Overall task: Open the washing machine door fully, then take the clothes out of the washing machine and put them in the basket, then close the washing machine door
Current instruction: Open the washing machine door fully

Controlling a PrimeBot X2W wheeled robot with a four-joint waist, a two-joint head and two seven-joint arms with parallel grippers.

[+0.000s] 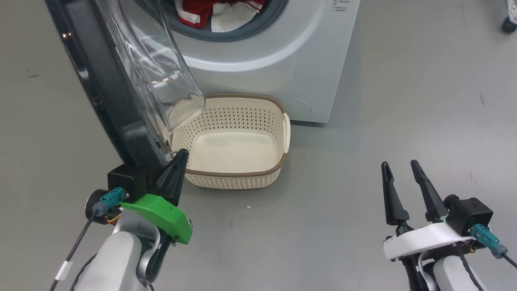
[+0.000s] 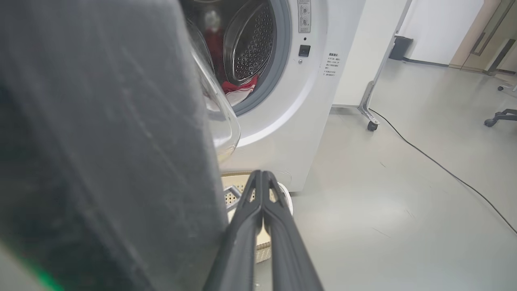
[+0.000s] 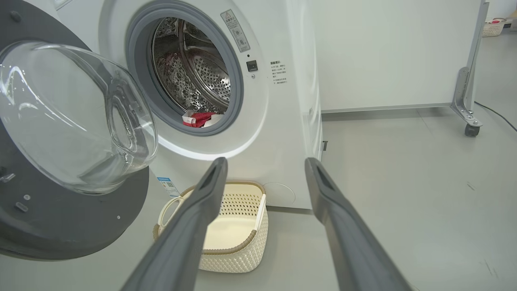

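At the lower edge of the large round washing machine door [image 1: 109,81], black-rimmed with a clear glass bowl, the left end effector [image 1: 181,154] has its fingers pressed together, seemingly touching the rim, though contact is hard to confirm. Door-opening looks to be the step in hand: the glass overhangs the small cream perforated basket [image 1: 242,173]. Red and white clothes [image 1: 198,12] lie inside the big white washing machine [image 1: 282,60]. Next, the door needs pushing wider. The right end effector [image 1: 400,163] hangs spread, well apart.

No wording can be read. On the washing machine [image 3: 282,121] front, a warning-triangle sticker [image 3: 235,30] and small printed lines [image 3: 278,72] are seen above the right end effector [image 3: 265,161]. A blue label [image 3: 169,186] is seen low to its left. All are too small to be read.
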